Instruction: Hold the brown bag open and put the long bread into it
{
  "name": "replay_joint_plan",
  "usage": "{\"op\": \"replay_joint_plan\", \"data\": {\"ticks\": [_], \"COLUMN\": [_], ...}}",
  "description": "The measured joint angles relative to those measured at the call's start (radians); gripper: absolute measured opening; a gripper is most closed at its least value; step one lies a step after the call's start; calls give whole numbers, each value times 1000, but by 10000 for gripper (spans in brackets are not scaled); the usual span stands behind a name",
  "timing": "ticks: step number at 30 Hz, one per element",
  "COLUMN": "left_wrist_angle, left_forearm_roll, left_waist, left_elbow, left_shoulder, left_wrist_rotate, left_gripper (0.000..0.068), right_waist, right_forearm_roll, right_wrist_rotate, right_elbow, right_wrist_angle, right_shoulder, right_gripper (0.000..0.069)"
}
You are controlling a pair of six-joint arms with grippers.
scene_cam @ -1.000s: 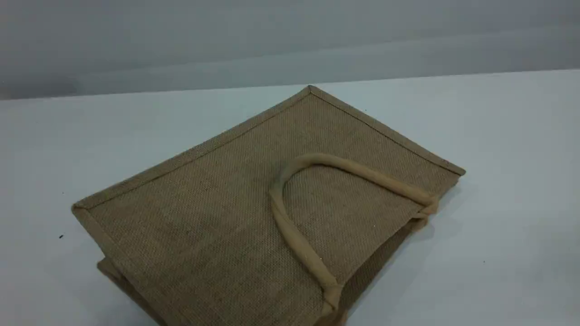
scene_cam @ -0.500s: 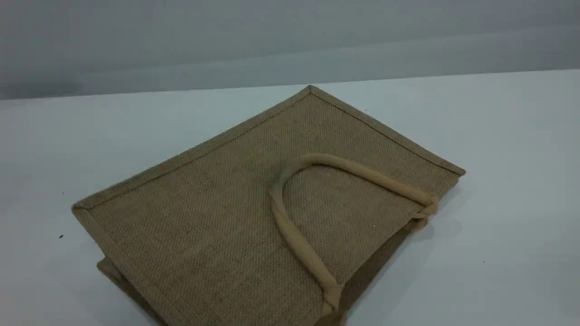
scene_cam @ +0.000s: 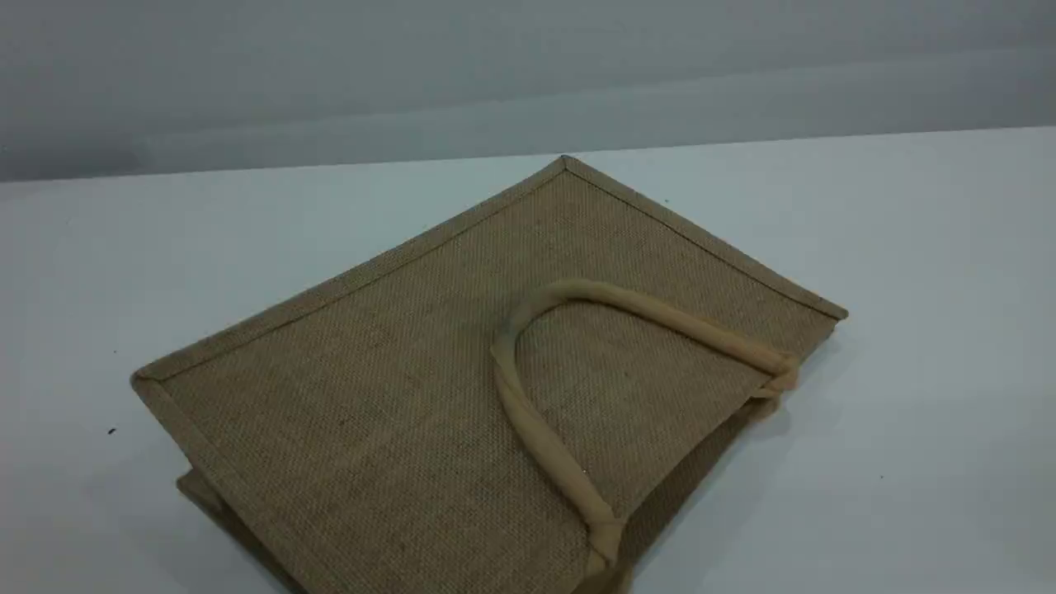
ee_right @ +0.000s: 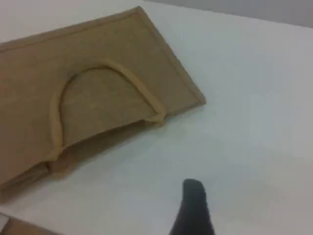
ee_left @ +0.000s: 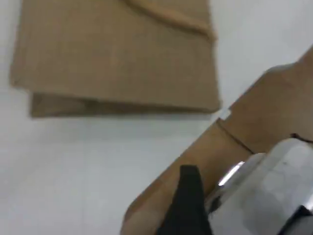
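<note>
Both claws are out of the scene view and appear only in their own wrist views, each by one dark fingertip at the bottom edge; the left claw [ee_left: 188, 205] and the right claw [ee_right: 194, 208] hold nothing, and their jaws stand wide apart. Left claw position: above bare white worktop [scene_cam: 907, 247], with the brown bag [scene_cam: 462, 388] well apart from it toward the top of that view. A tan cardboard-like panel [ee_left: 254, 137] and a silvery metal part [ee_left: 274, 191] lie just beside the left fingertip; what they belong to cannot be told. Right claw position: over bare worktop, apart from the bag's open end. The brown bag lies flat on its side in the middle of the worktop, turned at a slant, one corner toward the far edge. Its upper loop handle [scene_cam: 528, 412] is folded back and rests on the upper panel. The mouth faces the lower right of the scene view and is nearly closed, with only a narrow dark gap under the upper panel. A folded gusset edge shows at the bag's lower left corner. The long bread appears in no view, so its location cannot be told.
</note>
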Motion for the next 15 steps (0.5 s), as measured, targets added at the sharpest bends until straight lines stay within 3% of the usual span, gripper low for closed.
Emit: {"op": "replay_joint_plan", "data": {"ticks": [5,11,15], "left_wrist_angle": [-15,-80,-68], "left_forearm_roll": [47,46,46], "left_waist": [0,0,1], "left_elbow": [63,102,111], "left_shoulder": [-132,-237,-240], "left_wrist_rotate": [-43,-41,-41], "left_gripper": [559,559,559], "right_waist": [0,0,0], "right_forearm_roll": [0,0,1], "right_wrist_rotate": [0,0,0], "right_elbow": [0,0,0], "right_wrist_angle": [0,0,0], "right_shoulder": [0,1,1], "right_gripper": [491,491,491]}}
